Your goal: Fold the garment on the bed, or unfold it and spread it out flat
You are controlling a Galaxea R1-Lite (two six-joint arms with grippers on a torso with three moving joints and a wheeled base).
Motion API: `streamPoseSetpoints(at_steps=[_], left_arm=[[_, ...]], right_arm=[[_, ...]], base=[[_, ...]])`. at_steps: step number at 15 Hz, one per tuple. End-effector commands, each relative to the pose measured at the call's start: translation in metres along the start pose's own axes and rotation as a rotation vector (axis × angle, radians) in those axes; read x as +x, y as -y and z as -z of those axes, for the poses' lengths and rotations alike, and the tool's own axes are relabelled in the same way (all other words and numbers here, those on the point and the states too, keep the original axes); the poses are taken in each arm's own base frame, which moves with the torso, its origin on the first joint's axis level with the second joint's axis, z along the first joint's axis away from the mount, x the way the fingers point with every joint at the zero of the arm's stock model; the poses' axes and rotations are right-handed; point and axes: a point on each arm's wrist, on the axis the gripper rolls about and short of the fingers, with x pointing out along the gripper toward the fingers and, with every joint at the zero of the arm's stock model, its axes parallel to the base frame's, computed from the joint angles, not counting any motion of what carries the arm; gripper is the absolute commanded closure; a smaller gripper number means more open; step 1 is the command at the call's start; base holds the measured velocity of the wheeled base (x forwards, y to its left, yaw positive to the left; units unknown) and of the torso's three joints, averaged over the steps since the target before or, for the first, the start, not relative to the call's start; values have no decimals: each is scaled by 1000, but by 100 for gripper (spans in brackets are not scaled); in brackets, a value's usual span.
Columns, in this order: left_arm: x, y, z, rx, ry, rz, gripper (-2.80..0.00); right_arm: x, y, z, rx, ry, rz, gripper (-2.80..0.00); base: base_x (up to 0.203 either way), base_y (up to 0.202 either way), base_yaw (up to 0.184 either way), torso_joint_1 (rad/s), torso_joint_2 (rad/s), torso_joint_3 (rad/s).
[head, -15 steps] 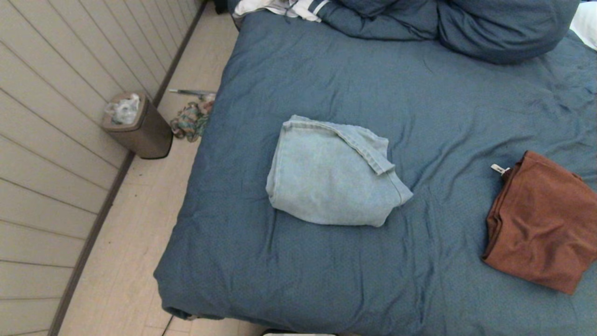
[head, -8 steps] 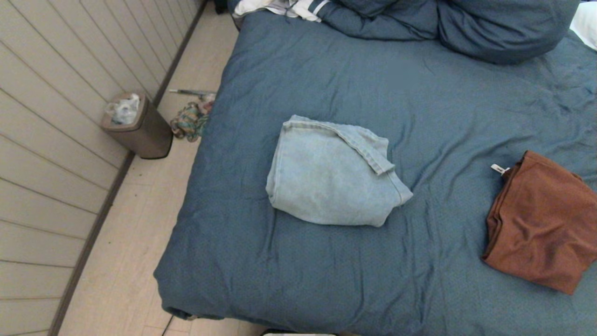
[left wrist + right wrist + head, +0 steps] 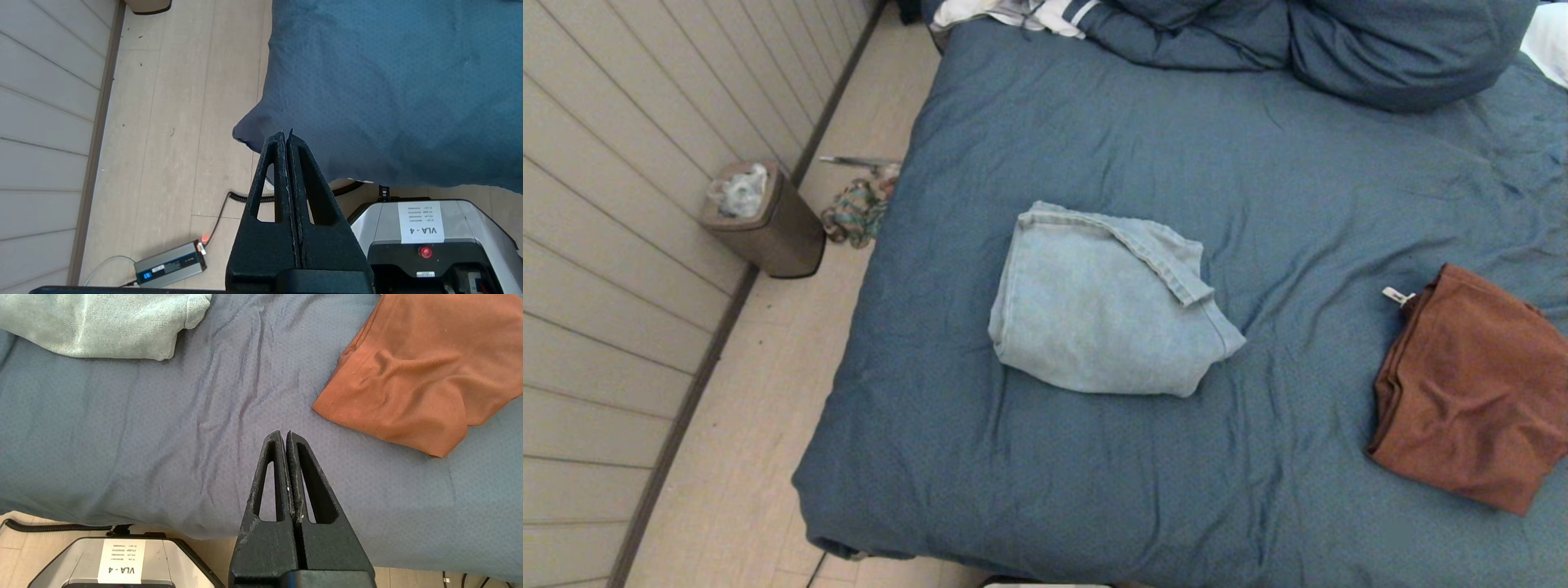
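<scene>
While one bed (image 3: 1258,188) bears two folded garments — denim (image 3: 1103,310), rust (image 3: 1470,392).

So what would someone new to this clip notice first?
Probably the folded light-blue jeans lying in the middle of the bed, with a folded rust-brown garment near its right edge. Neither arm has reached in: the left gripper and right gripper sit shut at the bed's near edge.

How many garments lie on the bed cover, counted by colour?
Light blue denim garment: 1
Rust-brown garment: 1
White striped cloth by the pillows: 1
Total: 3
</scene>
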Motion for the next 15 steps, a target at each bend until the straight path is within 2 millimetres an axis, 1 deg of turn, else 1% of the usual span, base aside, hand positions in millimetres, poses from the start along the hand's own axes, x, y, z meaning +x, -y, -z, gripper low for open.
streamPoseSetpoints(at_steps=[1, 15], left_arm=[[0, 0, 0, 1, -3, 0, 0], [0, 0, 0, 1, -3, 0, 0]], right_arm=[[0, 0, 0, 1, 3, 0, 0], [0, 0, 1, -2, 5, 0, 0]], base=[[0, 0, 0, 0, 0, 0], [0, 0, 0, 0, 0, 0]])
